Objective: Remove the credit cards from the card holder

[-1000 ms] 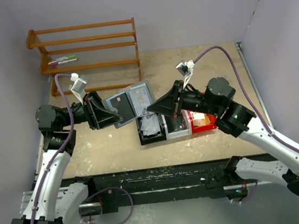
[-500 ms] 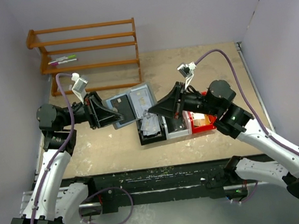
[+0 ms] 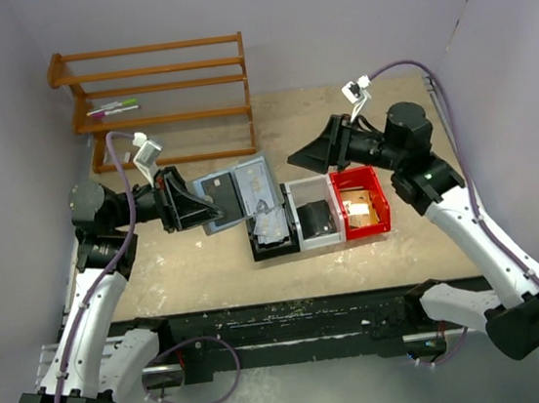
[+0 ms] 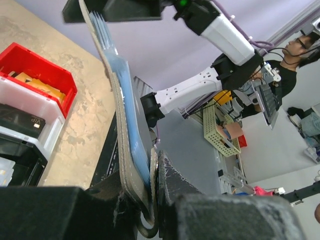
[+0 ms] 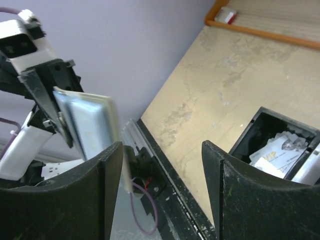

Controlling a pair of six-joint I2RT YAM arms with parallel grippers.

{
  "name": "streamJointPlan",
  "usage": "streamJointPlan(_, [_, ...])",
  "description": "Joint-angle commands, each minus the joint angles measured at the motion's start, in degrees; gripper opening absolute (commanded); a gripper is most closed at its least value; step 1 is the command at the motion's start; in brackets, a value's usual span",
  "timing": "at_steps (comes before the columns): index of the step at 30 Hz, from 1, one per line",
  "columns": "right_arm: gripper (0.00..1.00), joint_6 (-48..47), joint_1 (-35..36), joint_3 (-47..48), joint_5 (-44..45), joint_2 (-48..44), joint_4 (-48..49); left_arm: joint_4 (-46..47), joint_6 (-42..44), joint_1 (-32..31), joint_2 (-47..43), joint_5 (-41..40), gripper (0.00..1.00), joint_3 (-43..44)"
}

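The blue-grey folding card holder (image 3: 240, 187) is clamped edgewise in the left gripper (image 3: 213, 208), near the black plastic bin (image 3: 253, 245). The right gripper (image 3: 296, 159) stands apart, empty. The holder should be presented steadily for any card withdrawal.

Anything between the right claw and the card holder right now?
Nothing visible. The card holder hangs open in the left claw, above the table, and the right claw stands open beside it across bare air. The bins sit lower, on the table.
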Motion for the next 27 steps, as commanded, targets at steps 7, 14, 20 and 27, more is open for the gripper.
streamJointPlan(7, [0.63,3.1,1.2,4.8,-2.0,-7.3,9.2,-28.2,24.9,0.0,2.8,-6.7,0.02,8.3])
streamJointPlan(14, [0.59,8.3,11.8,3.6,-8.5,0.8,21.3,-27.1,27.1,0.1,1.7,-4.4,0.03,7.7])
streamJointPlan(20, [0.57,7.1,16.4,4.7,-8.2,6.7,21.8,-29.4,29.7,0.0,2.4,-2.9,0.02,8.3])
streamJointPlan(27, [0.55,6.2,16.7,3.6,-8.3,9.0,21.9,-27.3,27.5,0.0,2.5,-1.5,0.01,8.5])
